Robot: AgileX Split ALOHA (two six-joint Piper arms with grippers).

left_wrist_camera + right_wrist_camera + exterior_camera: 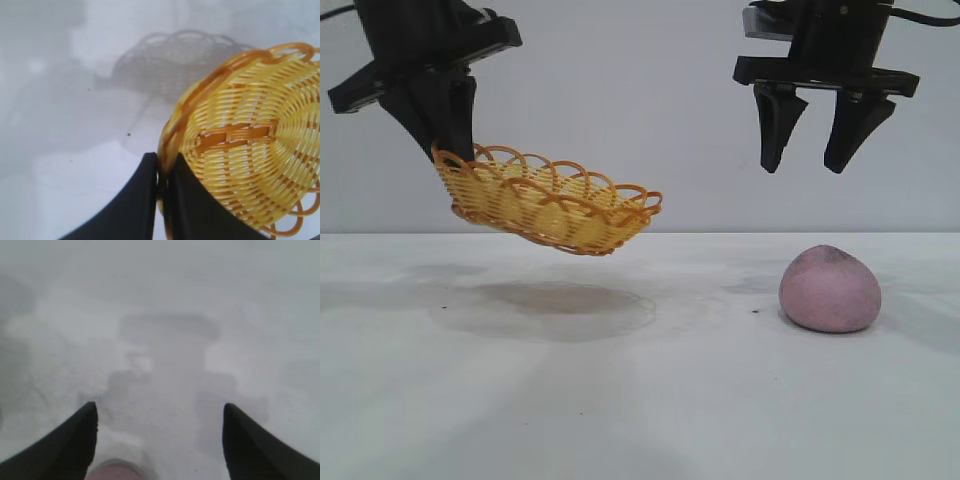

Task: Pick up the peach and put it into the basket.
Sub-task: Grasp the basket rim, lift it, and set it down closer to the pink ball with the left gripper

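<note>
Jaws of the left gripper (448,150) are closed on the looped rim at one end of the basket (552,203), holding it off the table (620,400). Jaws of the right gripper (810,160) stand wide apart and hold nothing. It hangs above the peach (830,289), well clear of it.

Basket: shallow oval, yellow weave, orange-brown scalloped rim. It hangs tilted, the gripped end higher, with its shadow on the table below. In the left wrist view both fingers (130,210) pinch the rim with the weave (250,145) beside them.

Peach: matte pinkish-purple rounded lump with faint dark smudges near its top. It rests on the table, well apart from the basket. The right wrist view shows only its edge (117,471) between the spread fingers (65,450).
</note>
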